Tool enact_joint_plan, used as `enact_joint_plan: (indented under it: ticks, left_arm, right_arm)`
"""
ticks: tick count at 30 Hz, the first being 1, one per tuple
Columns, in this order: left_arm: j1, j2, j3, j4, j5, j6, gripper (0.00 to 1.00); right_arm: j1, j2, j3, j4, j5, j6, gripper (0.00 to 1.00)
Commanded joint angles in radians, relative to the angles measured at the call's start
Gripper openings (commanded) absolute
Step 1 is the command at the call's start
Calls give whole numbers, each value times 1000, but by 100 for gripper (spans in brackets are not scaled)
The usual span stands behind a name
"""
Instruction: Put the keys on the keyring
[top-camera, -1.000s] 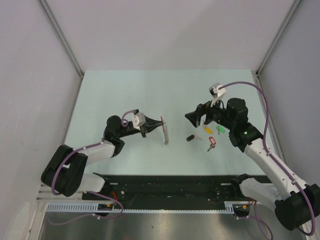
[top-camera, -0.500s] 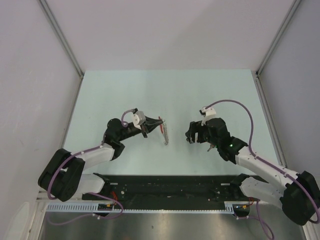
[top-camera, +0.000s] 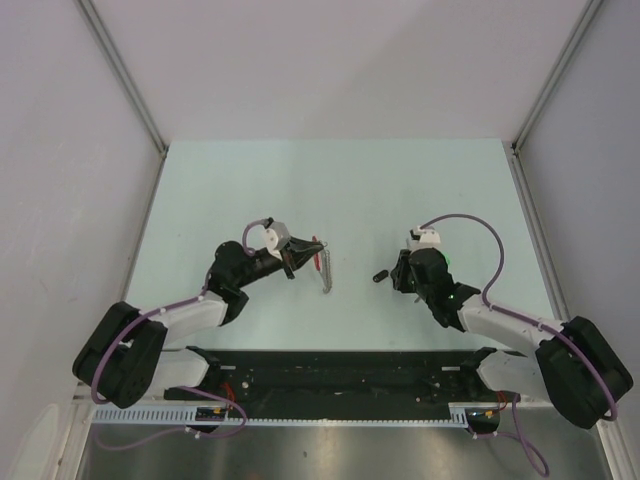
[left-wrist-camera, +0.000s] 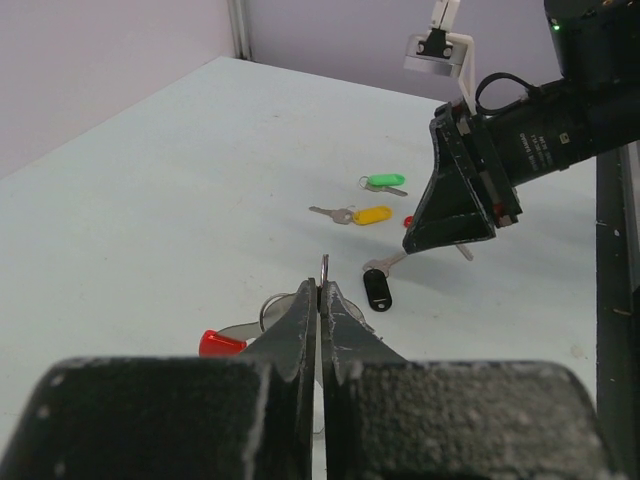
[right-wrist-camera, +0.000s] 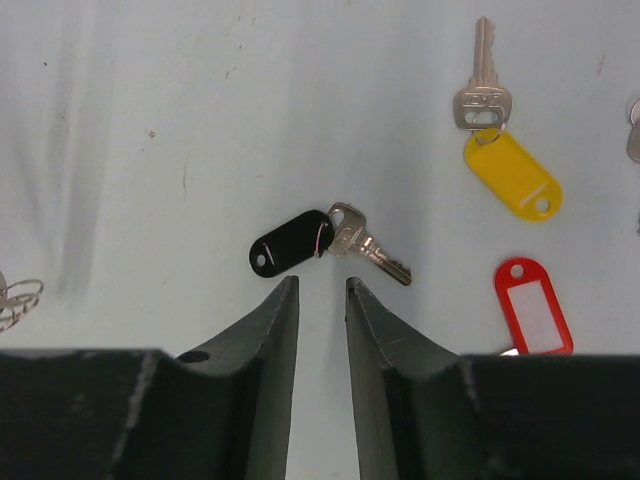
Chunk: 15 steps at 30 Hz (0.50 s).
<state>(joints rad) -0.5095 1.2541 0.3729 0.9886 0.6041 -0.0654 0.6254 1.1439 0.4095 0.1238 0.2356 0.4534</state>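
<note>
Top view: the right arm is covering most of the yellow key (right-wrist-camera: 512, 175), green key (left-wrist-camera: 385, 181) and red key (right-wrist-camera: 533, 305). Only the black key (top-camera: 380, 276) is showing clearly there, just off the tips of the right claw (right-wrist-camera: 320, 300).

Left wrist view: the left claw (left-wrist-camera: 321, 290) is hiding most of the keyring (left-wrist-camera: 222, 343). A red plastic end and a few silver loops are peeking out beside the fingers. The left claw is pinching together on a thin metal edge of the keyring. It is not touching the surface (top-camera: 330, 190).

Right wrist view: the right claw is standing slightly apart, gripping nothing, with the black key lying just ahead of the gap. A finger is cutting off the red key's lower end. The yellow key's metal head is carrying stamped lettering, too small to read.
</note>
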Motion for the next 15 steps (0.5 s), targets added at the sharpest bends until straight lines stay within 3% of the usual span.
enact_joint_plan:
  ticks: [1, 9, 15]
  left_arm:
    - [-9, -13, -5, 48, -15, -20, 0]
    - [-9, -28, -20, 45, -49, 3, 0]
    - [-9, -15, -35, 79, -78, 7, 0]
  right_arm:
    - [-23, 46, 25, 82, -16, 28, 29]
    - [-39, 102, 97, 28, -18, 33, 27]
    - [72, 82, 54, 100, 137, 56, 27]
